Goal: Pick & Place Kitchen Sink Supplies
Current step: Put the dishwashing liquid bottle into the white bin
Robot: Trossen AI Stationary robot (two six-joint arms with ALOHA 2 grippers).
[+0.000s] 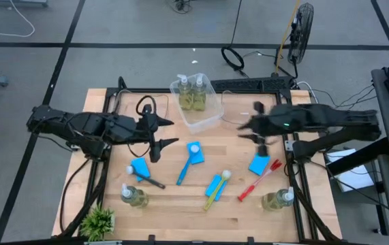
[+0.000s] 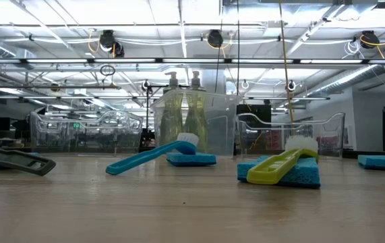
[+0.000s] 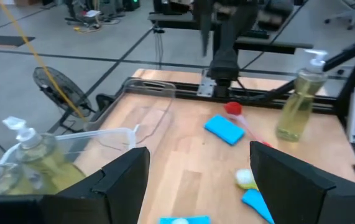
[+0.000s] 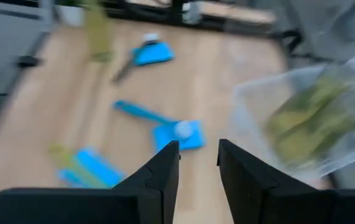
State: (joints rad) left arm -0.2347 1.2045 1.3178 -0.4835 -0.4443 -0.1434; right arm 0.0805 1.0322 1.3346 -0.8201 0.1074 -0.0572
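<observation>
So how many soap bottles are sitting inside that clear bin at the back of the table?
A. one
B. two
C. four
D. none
B: the high view shows two soap bottles standing side by side in the bin, while the other two stand out on the table, one near the plant and one at the right front.

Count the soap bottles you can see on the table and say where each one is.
4. Two bottles stand in the clear bin; one stands near the plant, one at the table's right front.
</observation>
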